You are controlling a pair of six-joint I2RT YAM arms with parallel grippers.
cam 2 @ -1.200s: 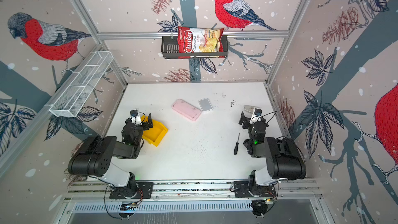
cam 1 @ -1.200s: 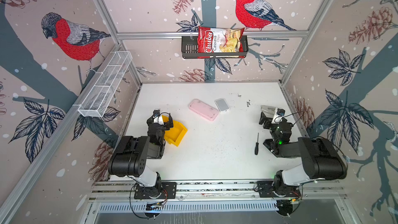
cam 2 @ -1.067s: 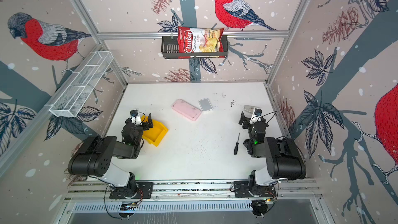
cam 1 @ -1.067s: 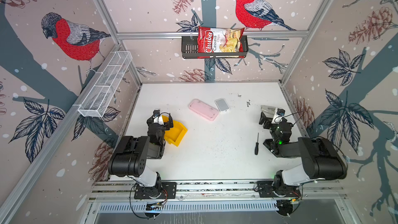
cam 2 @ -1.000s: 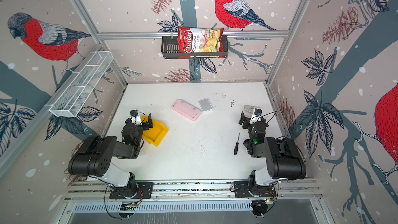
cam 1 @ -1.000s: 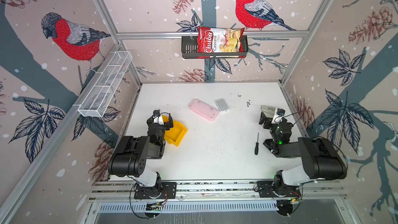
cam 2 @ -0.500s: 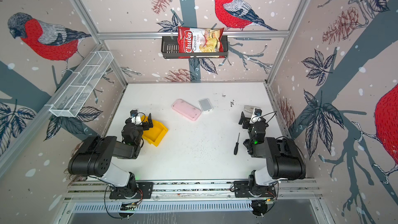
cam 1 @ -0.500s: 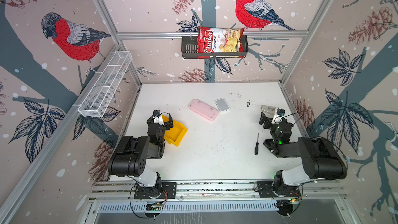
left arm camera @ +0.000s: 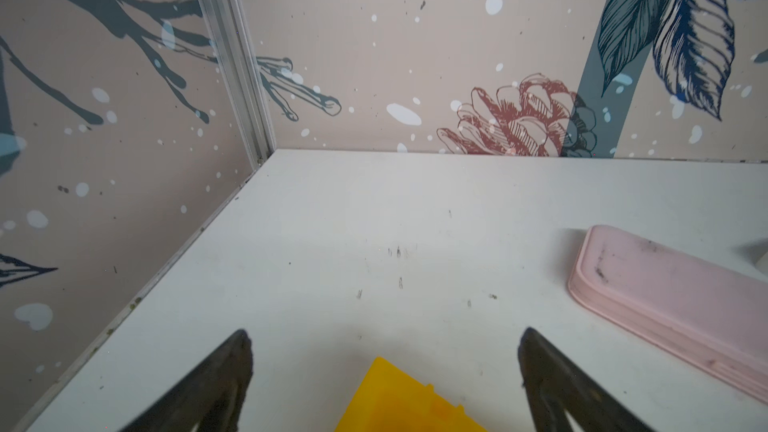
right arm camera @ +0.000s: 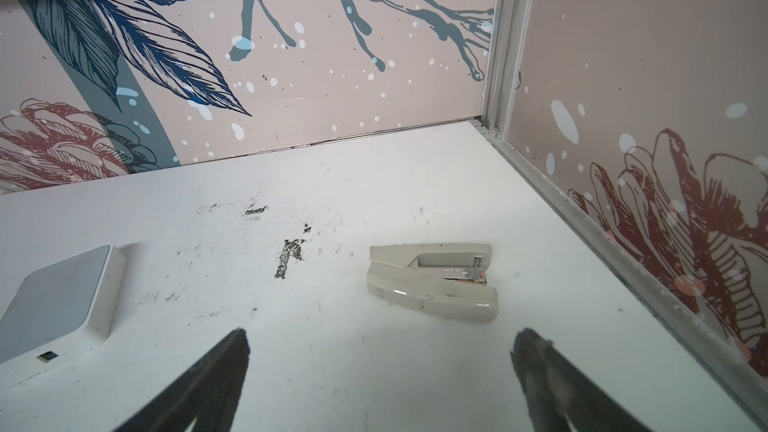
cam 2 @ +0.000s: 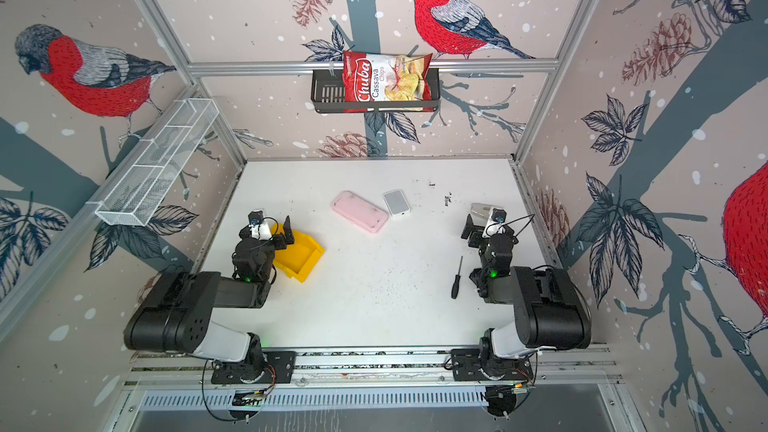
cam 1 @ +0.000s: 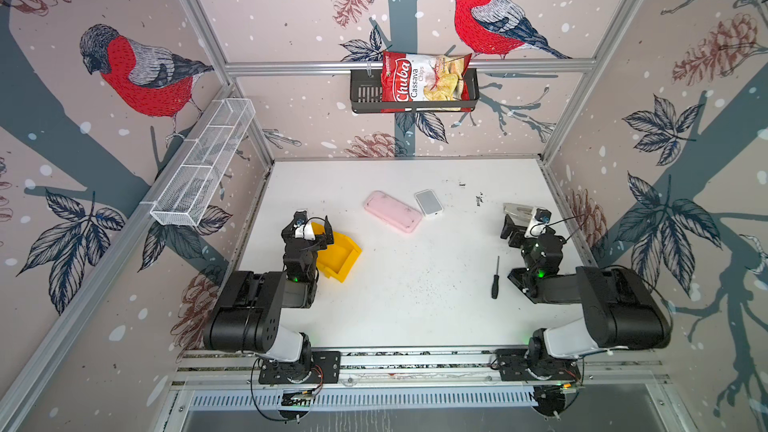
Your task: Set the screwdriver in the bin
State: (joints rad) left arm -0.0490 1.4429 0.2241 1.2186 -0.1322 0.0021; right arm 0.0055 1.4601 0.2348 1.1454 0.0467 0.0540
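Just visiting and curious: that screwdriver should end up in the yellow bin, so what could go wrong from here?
The screwdriver is slim and lies flat on the table, so the open right tool might nudge it away. The left tool hangs at the edge of the bin and could block the drop.

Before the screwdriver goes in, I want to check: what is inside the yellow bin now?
In the yellow bin, the visible floor is bare; the left fingers hide the rest.
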